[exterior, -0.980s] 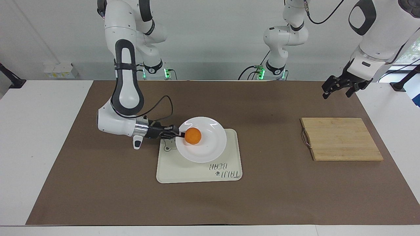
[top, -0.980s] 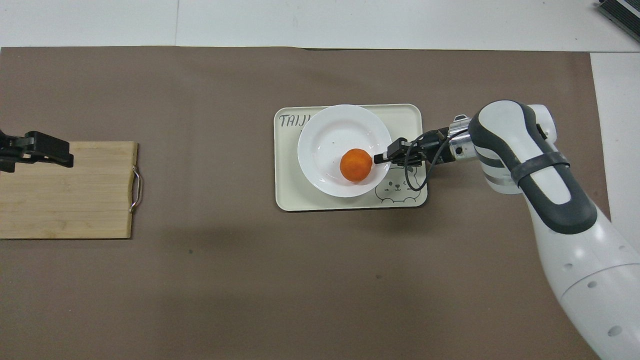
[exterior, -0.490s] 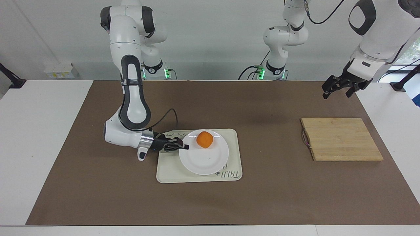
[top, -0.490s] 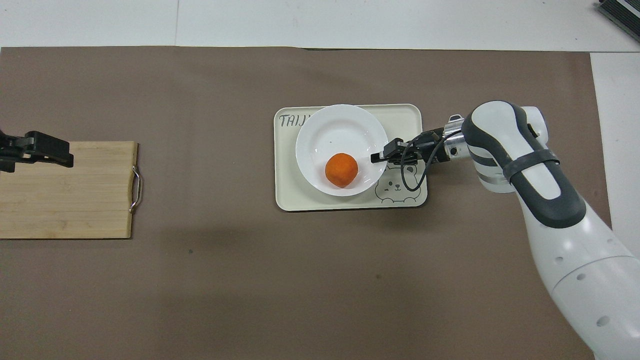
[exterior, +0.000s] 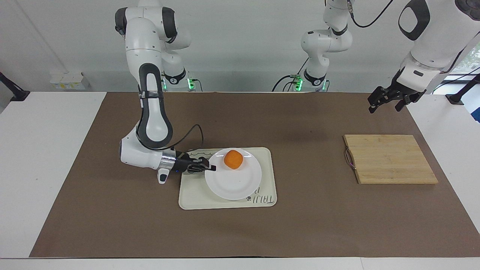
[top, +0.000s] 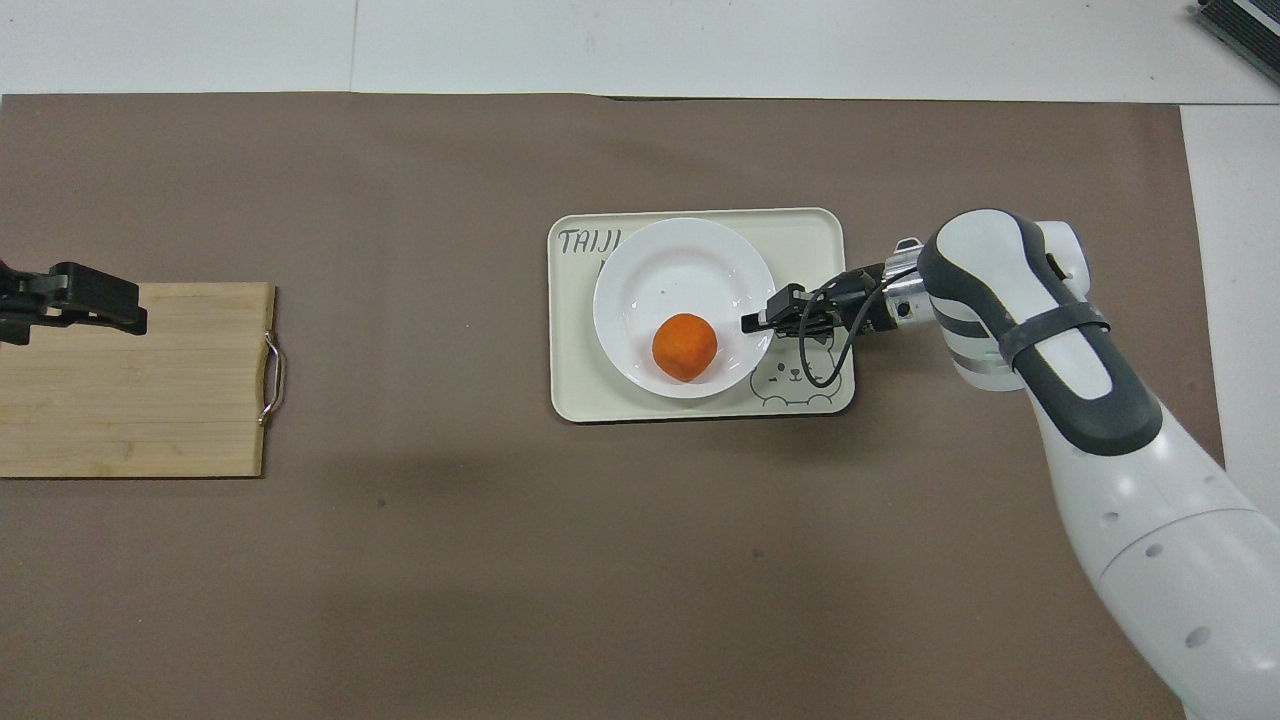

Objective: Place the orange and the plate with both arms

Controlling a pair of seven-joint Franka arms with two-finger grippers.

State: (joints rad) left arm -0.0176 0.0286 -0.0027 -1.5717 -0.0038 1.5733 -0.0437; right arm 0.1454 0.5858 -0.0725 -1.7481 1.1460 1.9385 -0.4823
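The white plate (exterior: 232, 183) lies flat on the cream tray (exterior: 191, 195) near the middle of the table. The orange (exterior: 233, 159) sits on the plate, on the side nearer the robots. My right gripper (exterior: 212, 168) lies low and level at the plate's rim toward the right arm's end, shut on the rim. In the overhead view the right gripper (top: 750, 322) meets the plate (top: 680, 270) beside the orange (top: 685, 347). My left gripper (exterior: 384, 108) is open and empty in the air by the cutting board, and the left arm waits.
A bamboo cutting board (exterior: 390, 159) with a metal handle lies toward the left arm's end; the left gripper (top: 120, 305) hangs over its edge in the overhead view. The tray (top: 575, 395) has a bear drawing and lettering. Brown mat covers the table.
The plate, raised and tilted a second ago, came down flat onto the tray. The orange rolled toward the plate's robot-side edge. The right gripper sank with it. The left arm has not moved.
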